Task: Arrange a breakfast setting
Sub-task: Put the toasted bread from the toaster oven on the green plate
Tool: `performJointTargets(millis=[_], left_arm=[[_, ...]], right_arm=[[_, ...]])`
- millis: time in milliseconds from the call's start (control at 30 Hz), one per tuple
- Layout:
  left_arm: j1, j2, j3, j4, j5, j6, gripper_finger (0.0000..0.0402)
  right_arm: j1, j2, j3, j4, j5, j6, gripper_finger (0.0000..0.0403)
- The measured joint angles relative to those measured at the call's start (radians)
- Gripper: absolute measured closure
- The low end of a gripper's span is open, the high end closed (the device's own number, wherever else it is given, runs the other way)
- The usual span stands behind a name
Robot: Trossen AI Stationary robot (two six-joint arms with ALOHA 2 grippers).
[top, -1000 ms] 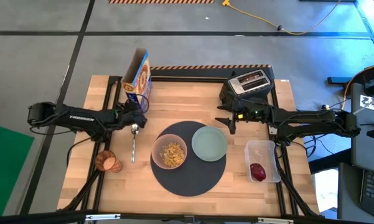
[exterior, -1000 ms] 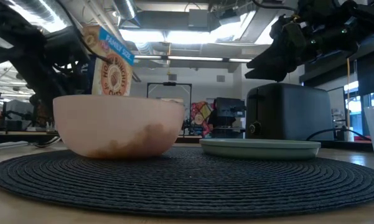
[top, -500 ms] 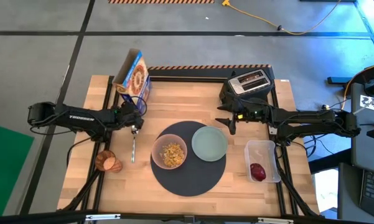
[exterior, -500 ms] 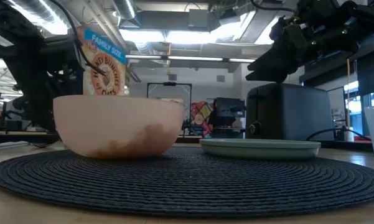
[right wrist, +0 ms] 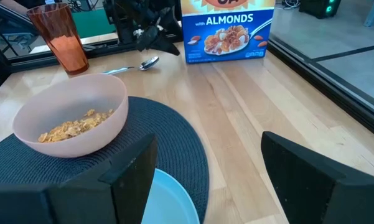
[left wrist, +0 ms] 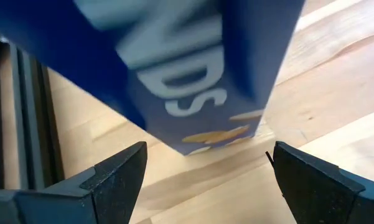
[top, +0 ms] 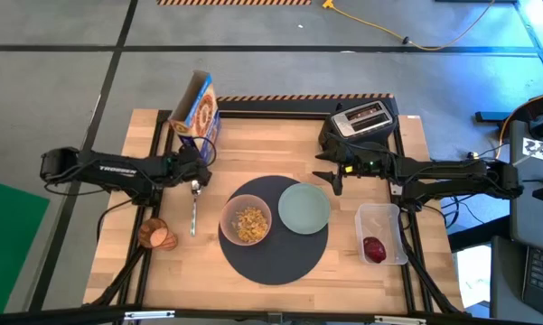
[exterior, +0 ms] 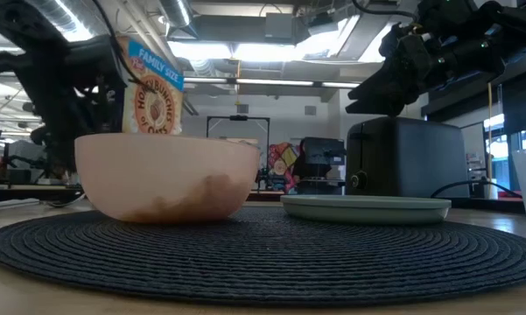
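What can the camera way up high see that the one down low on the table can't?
Only the high view shows the metal spoon, the amber cup standing upright, the small red fruit in its clear tub, and the toaster's slots. Only the low view shows the room behind. Both show the pink bowl, green plate, dark mat, cereal box and toaster.

The high view is looking straight down on the whole pale wooden bench (top: 280, 144). The low view is sitting at bench-top height, very near the round dark grey woven mat (exterior: 263, 249), facing the room behind. The left wrist view is pressing close against the blue-and-yellow cardboard cereal box (left wrist: 193, 74). The right wrist view is looking across the bench at the translucent pink bowl (right wrist: 71, 121), sharing it with the low view.
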State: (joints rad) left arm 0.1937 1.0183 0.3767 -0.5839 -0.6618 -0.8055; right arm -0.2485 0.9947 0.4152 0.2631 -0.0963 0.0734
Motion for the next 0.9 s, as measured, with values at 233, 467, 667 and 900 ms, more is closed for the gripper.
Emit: performJointTargets(millis=[233, 467, 667, 900], left_arm=[[-0.031, 0.0, 0.085, -0.185, -0.019, -0.05, 0.0069], [-0.066, 0.0, 0.15, -0.332, -0.011, -0.12, 0.0069], [-0.091, 0.0, 0.159, -0.378, -0.004, -0.188, 0.0069], [-0.115, 0.0, 0.159, -0.381, -0.003, -0.213, 0.007]], right_arm=[[0.0, 0.0, 0.0, -0.005, 0.0, -0.004, 0.0125], [0.0, 0.0, 0.0, -0.005, 0.0, -0.008, 0.0125], [0.0, 0.0, 0.0, -0.005, 0.0, -0.021, 0.0125], [0.0, 0.0, 0.0, -0.005, 0.0, -0.024, 0.0125]])
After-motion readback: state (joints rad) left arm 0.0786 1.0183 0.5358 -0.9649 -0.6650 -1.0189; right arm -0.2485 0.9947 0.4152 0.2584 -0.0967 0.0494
